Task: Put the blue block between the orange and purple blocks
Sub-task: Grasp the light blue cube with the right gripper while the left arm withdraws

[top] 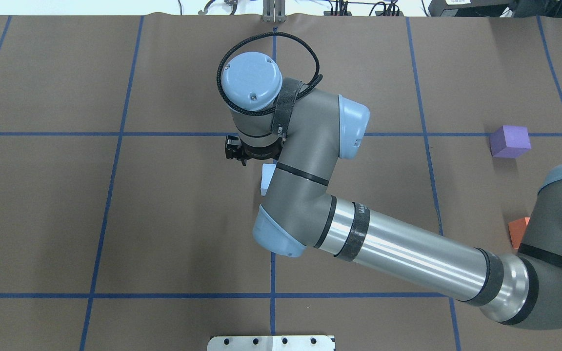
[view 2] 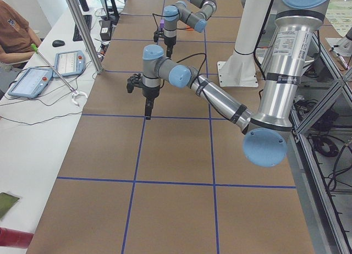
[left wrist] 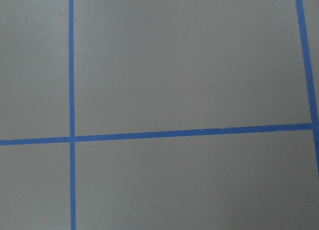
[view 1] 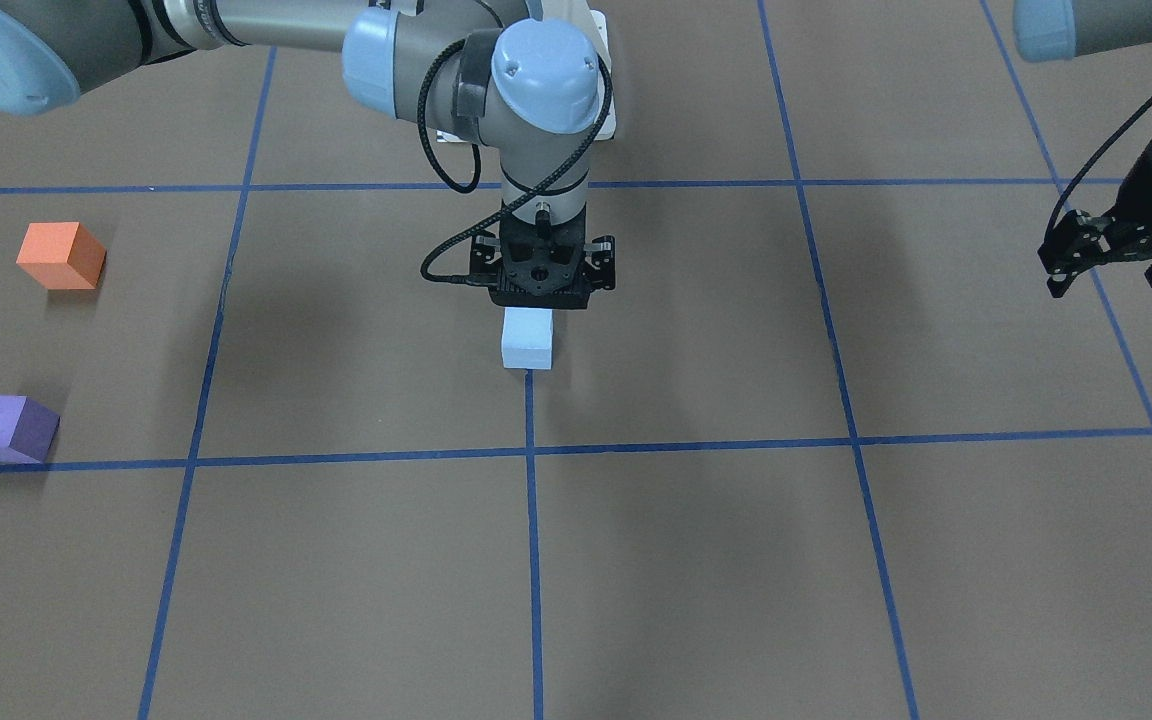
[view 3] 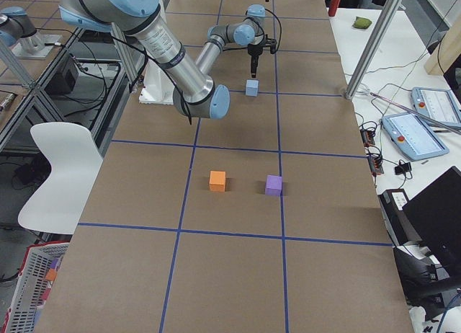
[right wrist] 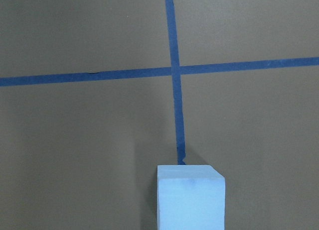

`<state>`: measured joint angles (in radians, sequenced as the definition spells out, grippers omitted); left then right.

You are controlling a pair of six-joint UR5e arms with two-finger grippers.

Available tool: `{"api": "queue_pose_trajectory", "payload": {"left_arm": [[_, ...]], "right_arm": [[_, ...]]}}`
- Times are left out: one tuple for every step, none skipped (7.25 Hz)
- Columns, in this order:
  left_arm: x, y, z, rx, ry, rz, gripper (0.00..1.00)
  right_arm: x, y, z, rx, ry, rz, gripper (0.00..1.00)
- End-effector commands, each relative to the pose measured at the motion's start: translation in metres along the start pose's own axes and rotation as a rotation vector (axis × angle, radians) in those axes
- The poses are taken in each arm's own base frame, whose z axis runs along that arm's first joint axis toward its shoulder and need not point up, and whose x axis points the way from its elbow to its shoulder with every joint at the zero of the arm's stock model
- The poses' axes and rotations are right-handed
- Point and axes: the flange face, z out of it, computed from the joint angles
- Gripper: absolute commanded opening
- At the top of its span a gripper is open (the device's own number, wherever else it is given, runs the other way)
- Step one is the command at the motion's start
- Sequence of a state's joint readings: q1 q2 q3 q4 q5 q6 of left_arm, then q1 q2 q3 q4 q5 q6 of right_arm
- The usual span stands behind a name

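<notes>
In the front-facing view the blue block (view 1: 527, 338) sits on the table at centre, just at 6 o'clock of the right gripper (view 1: 542, 295) hanging over it. That gripper's jaws are spread and do not touch the block. The gap between orange block (view 1: 61, 255) and purple block (view 1: 6, 428) lies well off at 9 o'clock. The left gripper (view 1: 1111, 262), jaws apart, is farther away at 3 o'clock.

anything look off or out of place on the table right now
Nothing stands out. The blue block sits flat on the end of a tape line, just below the right gripper. The orange block and purple block sit flat and apart, with no damage or spill showing.
</notes>
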<state>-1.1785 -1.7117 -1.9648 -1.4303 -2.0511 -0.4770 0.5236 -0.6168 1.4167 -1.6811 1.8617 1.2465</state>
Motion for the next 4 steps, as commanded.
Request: {"api": "queue_pose_trajectory", "payload": {"left_arm": [[-0.008,-0.004,0.012,0.002,-0.001,0.007,1.0],[-0.01,-0.007,0.018,0.008,0.002,0.009,1.0],[-0.01,-0.008,0.021,0.008,0.001,0.012,1.0],[-0.01,-0.007,0.02,0.009,0.003,0.014,1.0]], "right_arm": [[0.01,0.001,0.032,-0.006,0.006,-0.01,1.0],[0.011,0.005,0.043,-0.016,0.021,-0.012,1.0],[0.011,0.005,0.05,-0.018,0.025,-0.013,1.0],[0.007,0.013,0.065,-0.024,0.025,-0.019,1.0]]}}
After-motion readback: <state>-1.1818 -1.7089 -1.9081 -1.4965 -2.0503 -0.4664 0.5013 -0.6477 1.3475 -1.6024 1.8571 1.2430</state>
